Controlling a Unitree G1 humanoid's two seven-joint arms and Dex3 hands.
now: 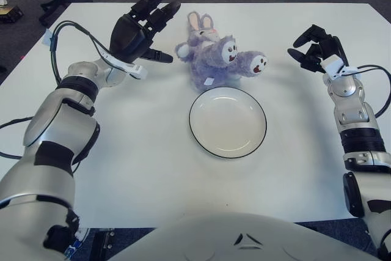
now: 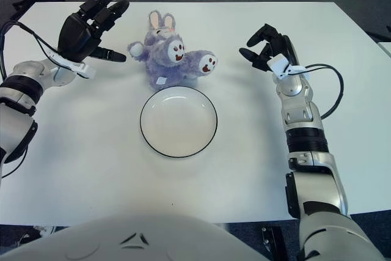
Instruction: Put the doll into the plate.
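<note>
Left eye view: doll (image 1: 215, 54) lay just beyond plate (image 1: 227, 121), long axis roughly left-right. Left hand (image 1: 142, 29), fingers spread and empty, sat nearer it than right hand (image 1: 316, 49), also empty.

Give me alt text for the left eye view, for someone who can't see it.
A purple plush doll lies on a white table just beyond an empty white plate. The robot's left hand shows left of the doll, fingers spread; its right hand shows to the right, holding nothing.

Purple plush doll (image 1: 217, 55) lying just behind empty white plate (image 1: 227, 122).
</note>
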